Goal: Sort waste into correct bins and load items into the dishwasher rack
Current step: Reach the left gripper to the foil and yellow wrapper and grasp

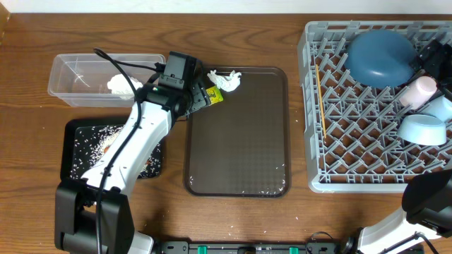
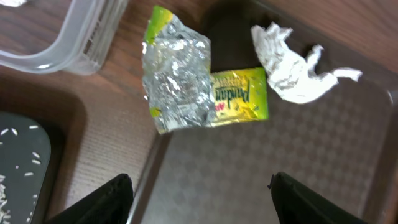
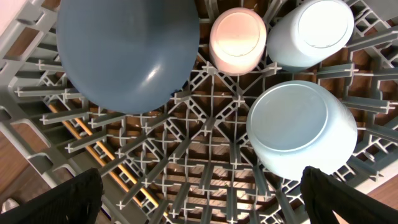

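The crumpled silvery-green wrapper (image 2: pixel 186 93) lies across the left rim of the brown serving tray (image 1: pixel 236 141), and also shows in the overhead view (image 1: pixel 210 96). A crumpled white tissue (image 2: pixel 292 65) lies on the tray beside it. My left gripper (image 2: pixel 199 182) is open and empty just short of the wrapper. The grey rack (image 1: pixel 332 141) holds the dark-blue dish (image 3: pixel 127 53), a pale pink cup (image 3: pixel 237 38), a light-blue cup (image 3: pixel 314 31), the light-blue bowl (image 3: pixel 301 127) and chopsticks (image 1: pixel 321 106). My right gripper (image 3: pixel 202 186) is open and empty above the rack.
The clear tub (image 1: pixel 78 74) at the back left holds a white tissue (image 1: pixel 121 85). The black tray (image 1: pixel 74 152) in front of it holds rice grains and is partly hidden by my left arm. A few rice grains lie at the serving tray's front edge.
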